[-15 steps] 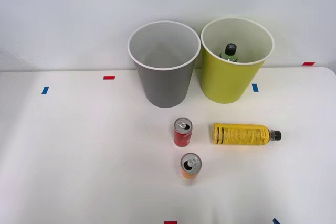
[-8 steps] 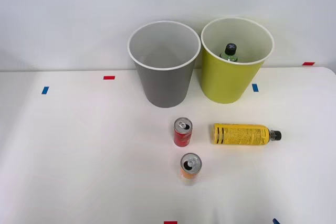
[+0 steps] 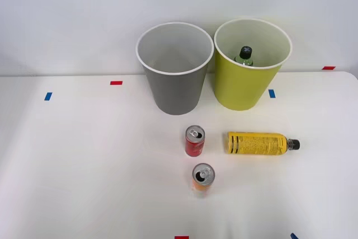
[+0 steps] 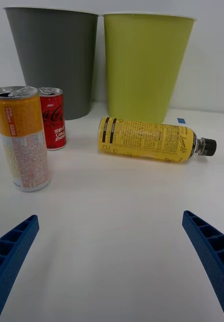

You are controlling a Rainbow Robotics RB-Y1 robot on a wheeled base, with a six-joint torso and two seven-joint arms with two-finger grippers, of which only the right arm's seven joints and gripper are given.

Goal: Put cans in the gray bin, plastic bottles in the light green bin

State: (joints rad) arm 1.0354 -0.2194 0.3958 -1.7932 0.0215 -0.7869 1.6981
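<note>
On the white table a red can (image 3: 194, 141) (image 4: 53, 118) and an orange can (image 3: 202, 178) (image 4: 22, 137) stand upright. To their right lies a yellow-label bottle (image 3: 259, 143) (image 4: 148, 139) on its side, black cap pointing right. Behind stand the gray bin (image 3: 175, 68) (image 4: 52, 61) and the light green bin (image 3: 250, 65) (image 4: 144, 65). A green-tinted bottle (image 3: 244, 56) with a black cap stands inside the light green bin. My right gripper (image 4: 110, 261) is open, low over the table in front of the yellow bottle, nothing between its blue fingers (image 4: 210, 247).
Small red tape marks (image 3: 116, 83) and blue tape marks (image 3: 48, 96) dot the table (image 3: 84, 155). A white wall rises behind the bins.
</note>
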